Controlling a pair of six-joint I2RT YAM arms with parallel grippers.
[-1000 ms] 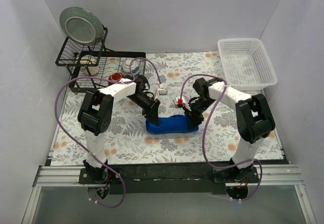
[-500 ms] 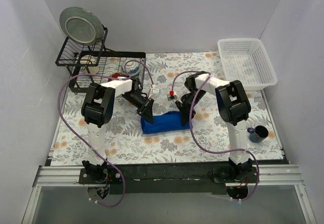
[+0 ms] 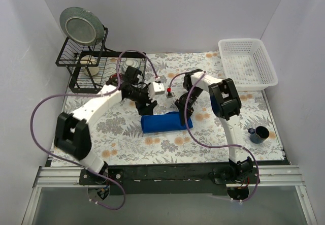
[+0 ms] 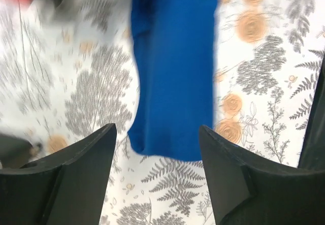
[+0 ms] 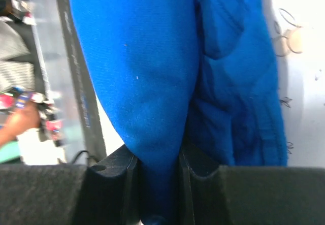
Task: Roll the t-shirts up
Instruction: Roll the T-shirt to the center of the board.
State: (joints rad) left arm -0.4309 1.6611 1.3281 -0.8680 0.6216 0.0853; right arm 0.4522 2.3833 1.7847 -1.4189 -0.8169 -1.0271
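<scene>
Pinching a soft fold of the rolled blue t-shirt: right gripper. Spread wide above its left end: left gripper.

- A floral cloth, grey ferns and orange blooms, covers the table.
- A blue t-shirt, rolled into a log, lies on the cloth, one end just below the left gripper, the other at the right gripper.
- A black wire dish rack stands beyond and left of the left gripper.
- A white basket sits well apart from the right gripper, far right.
- A dark mug stands right of the right gripper, nearer the arm bases.
</scene>
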